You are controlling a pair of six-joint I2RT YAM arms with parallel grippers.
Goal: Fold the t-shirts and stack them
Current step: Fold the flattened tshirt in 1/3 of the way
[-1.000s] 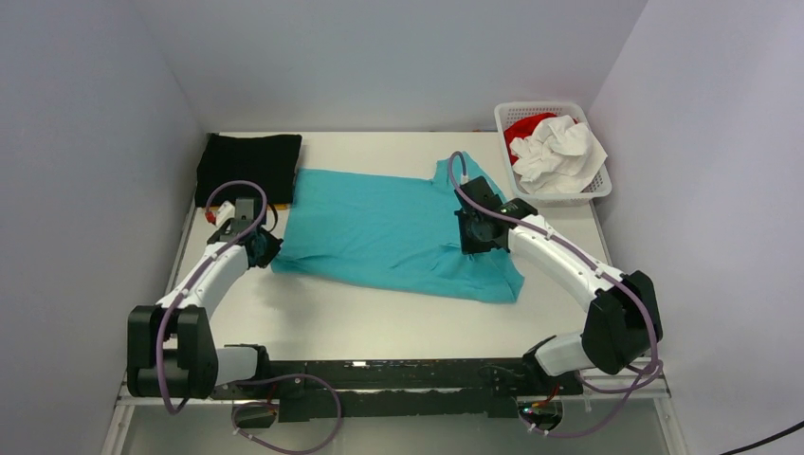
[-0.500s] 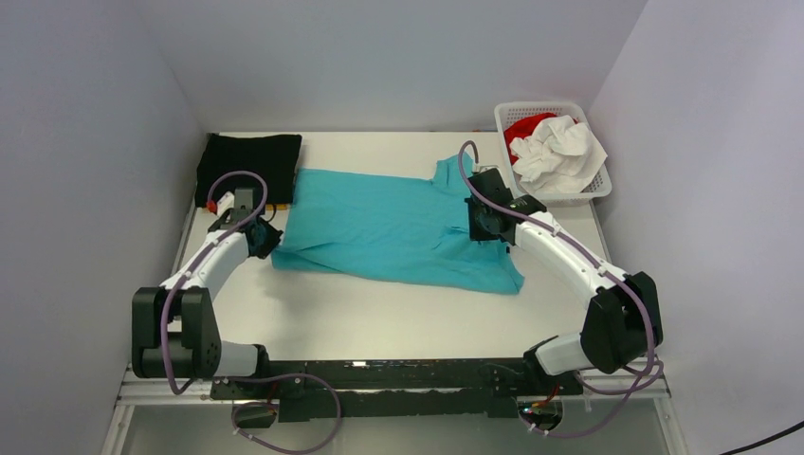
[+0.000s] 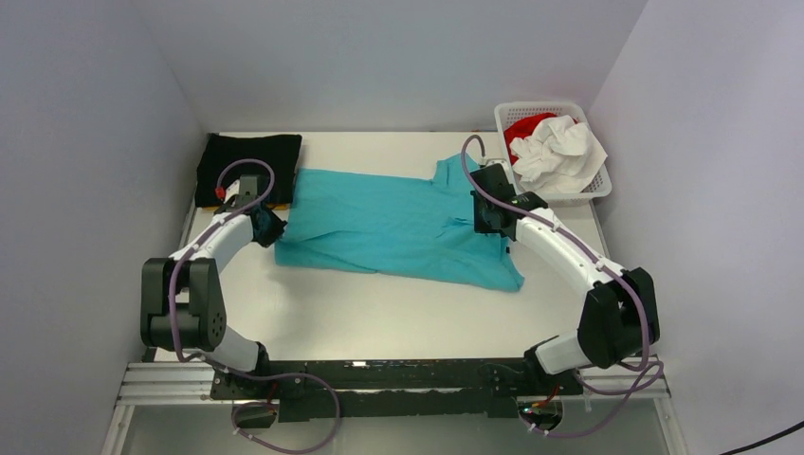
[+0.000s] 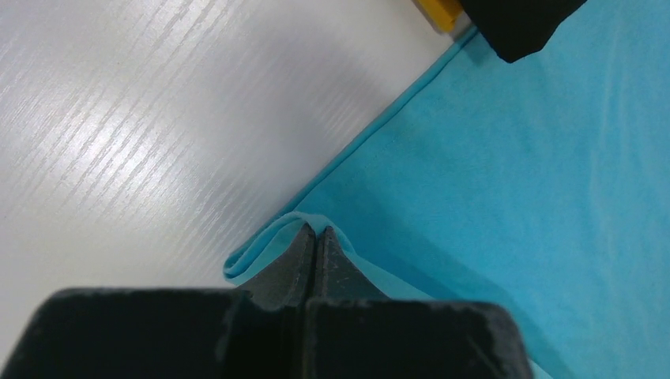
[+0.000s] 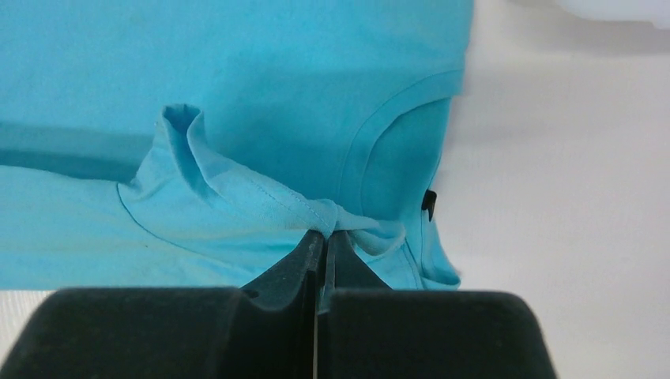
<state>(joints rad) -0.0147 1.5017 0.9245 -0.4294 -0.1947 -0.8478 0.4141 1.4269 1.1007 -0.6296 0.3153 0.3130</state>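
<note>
A turquoise t-shirt [image 3: 389, 227] lies spread across the middle of the table, partly folded over. My left gripper [image 3: 268, 226] is shut on its left hem corner [image 4: 272, 241], pinching a small fold of the cloth. My right gripper [image 3: 482, 216] is shut on a gathered sleeve edge [image 5: 316, 217] next to the neck opening with the dark label [image 5: 429, 203]. A folded black t-shirt [image 3: 248, 164] lies at the back left; a corner of it shows in the left wrist view [image 4: 521, 28]. White [image 3: 559, 152] and red [image 3: 524, 126] shirts lie crumpled in the basket.
A white lattice basket [image 3: 597, 190] stands at the back right by the right wall. A small yellow thing [image 4: 438, 11] peeks from under the black shirt. Grey walls close in the left, back and right sides. Bare table [image 3: 379, 313] lies in front of the turquoise shirt.
Both grippers have moved toward the back of the table, carrying the shirt's near edge over itself. The turquoise shirt now covers less depth than before.
</note>
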